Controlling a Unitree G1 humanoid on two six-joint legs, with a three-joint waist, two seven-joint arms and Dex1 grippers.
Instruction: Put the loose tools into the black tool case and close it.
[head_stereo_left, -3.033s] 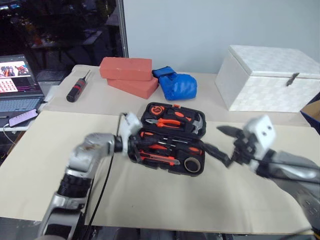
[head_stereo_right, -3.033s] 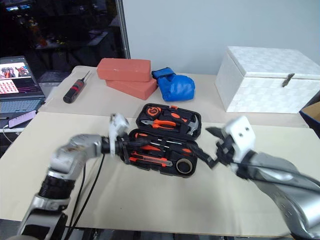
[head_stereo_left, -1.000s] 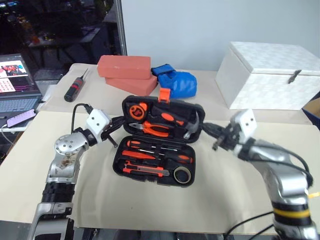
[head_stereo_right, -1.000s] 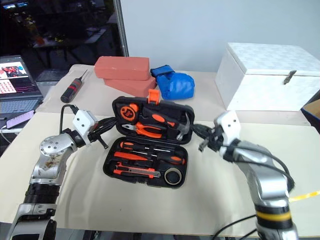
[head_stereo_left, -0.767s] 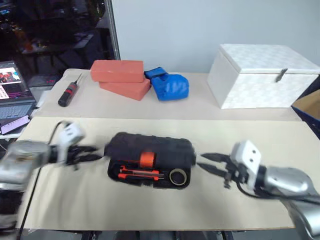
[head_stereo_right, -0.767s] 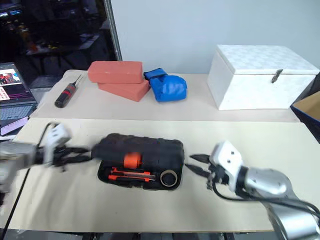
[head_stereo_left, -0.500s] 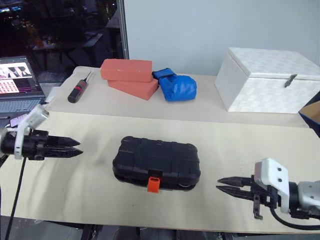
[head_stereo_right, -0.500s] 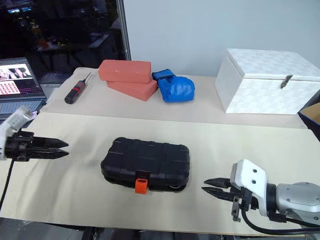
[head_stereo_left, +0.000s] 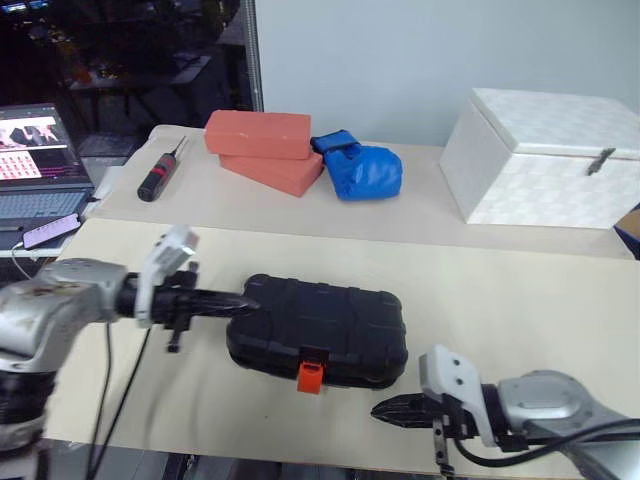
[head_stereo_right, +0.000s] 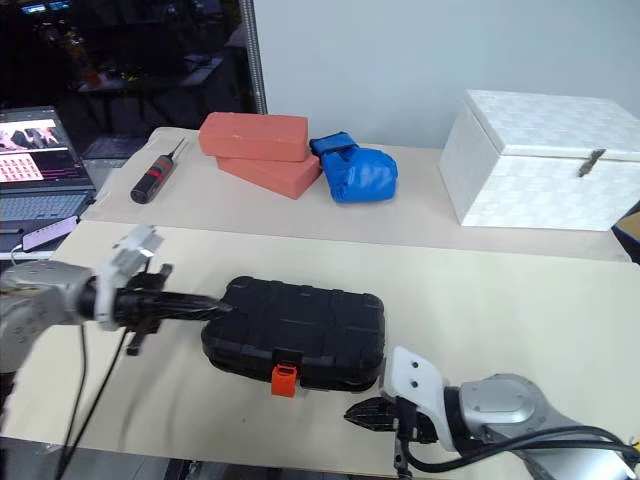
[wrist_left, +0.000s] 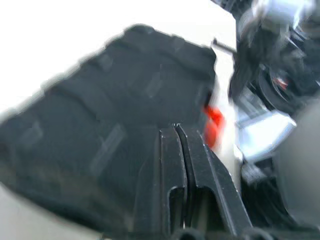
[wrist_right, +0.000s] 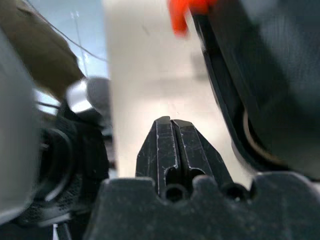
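The case (head_stereo_left: 318, 331) lies lid down, its latch (head_stereo_left: 310, 375) seemingly unfastened; my left hand (head_stereo_left: 243, 303), fingers together, is in the air over its end, my right (head_stereo_left: 382, 411), pinched empty, near its front.

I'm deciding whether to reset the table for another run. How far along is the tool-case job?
Nearly done. The black tool case has its lid down and no loose tools lie on the mat around it. Both grippers are shut and hold nothing: the left gripper points at the case's left end, the right gripper sits near its front right corner. The orange latch sticks out; whether it is snapped I cannot tell.
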